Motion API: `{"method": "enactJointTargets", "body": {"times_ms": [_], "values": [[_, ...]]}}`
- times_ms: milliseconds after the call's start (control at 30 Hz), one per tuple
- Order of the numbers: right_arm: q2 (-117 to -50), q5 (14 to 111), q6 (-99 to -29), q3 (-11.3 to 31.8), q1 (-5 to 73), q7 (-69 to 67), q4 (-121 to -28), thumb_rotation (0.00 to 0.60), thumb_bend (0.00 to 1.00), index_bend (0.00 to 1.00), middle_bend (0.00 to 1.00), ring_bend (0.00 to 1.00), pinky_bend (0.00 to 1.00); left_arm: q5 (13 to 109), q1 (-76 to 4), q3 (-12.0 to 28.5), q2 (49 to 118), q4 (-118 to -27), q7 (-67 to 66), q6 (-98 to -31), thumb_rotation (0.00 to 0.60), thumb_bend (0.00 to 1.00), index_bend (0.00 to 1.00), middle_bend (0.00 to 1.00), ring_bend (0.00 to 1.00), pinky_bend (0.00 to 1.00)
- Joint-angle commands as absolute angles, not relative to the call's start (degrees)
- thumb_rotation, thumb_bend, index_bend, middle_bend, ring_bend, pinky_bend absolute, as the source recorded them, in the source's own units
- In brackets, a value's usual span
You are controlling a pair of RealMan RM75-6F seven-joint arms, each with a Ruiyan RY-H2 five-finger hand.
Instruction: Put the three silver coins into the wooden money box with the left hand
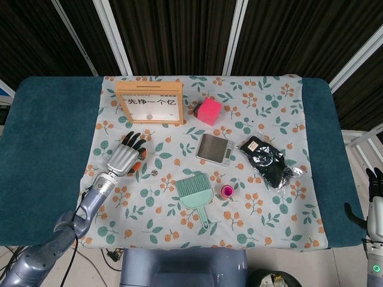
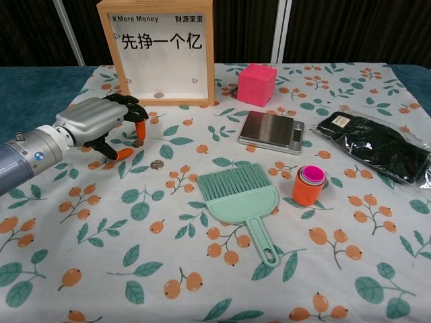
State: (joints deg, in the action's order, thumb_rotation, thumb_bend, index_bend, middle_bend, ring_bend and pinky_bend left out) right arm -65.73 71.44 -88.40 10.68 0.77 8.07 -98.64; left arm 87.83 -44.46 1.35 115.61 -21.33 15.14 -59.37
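Note:
The wooden money box (image 1: 149, 103) (image 2: 156, 52) stands at the back left with one silver coin (image 2: 159, 95) lying inside it behind the clear front. A second silver coin (image 2: 138, 142) lies on the cloth right below the orange fingertips (image 2: 141, 127) of my left hand (image 1: 125, 156) (image 2: 101, 123). That hand arches over this coin, with thumb and fingers apart and nothing gripped. A third silver coin (image 2: 157, 164) (image 1: 154, 172) lies a little nearer, to the hand's right. My right hand (image 1: 375, 185) hangs off the table's right edge, fingers extended, holding nothing.
A pink cube (image 2: 257, 84), a small scale (image 2: 271, 131), a black packet (image 2: 377, 145), a stack of small cups (image 2: 309, 184) and a green hand brush (image 2: 241, 198) lie on the floral cloth, all to the right of the coins.

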Motion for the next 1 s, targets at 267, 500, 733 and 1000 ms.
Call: {"method": "enactJointTargets", "body": {"times_ms": [267,500,733,1000], "values": [[-65.6,71.3,-88.4,10.7,0.7,8.3,-98.8,0.600,0.36,0.03,0.02,0.02,0.00,87.8,-44.9,1.5,116.2,-20.3,15.6,-59.0,0.600,0.35,0.45,0.17,0.00,0.00],[-65.6,71.2,-88.5,10.7,0.7,8.3,-98.9,0.600,0.36,0.03,0.02,0.02,0.00,87.9,-45.0,1.3,116.5,-19.9,15.3,-58.3,0.600,0.35,0.46,0.17,0.00,0.00],[-65.6,71.2,-88.5,10.8,0.7,8.2,-98.9,0.600,0.36,0.03,0.02,0.02,0.00,87.8,-45.0,1.4,116.6,-19.6,15.0,-58.1,0.600,0.35,0.48,0.17,0.00,0.00],[-65.6,71.2,-88.5,10.8,0.7,8.2,-98.8,0.600,0.36,0.03,0.02,0.02,0.00,87.3,-44.8,1.7,116.6,-19.7,14.3,-57.3,0.600,0.35,0.49,0.18,0.00,0.00]]}}
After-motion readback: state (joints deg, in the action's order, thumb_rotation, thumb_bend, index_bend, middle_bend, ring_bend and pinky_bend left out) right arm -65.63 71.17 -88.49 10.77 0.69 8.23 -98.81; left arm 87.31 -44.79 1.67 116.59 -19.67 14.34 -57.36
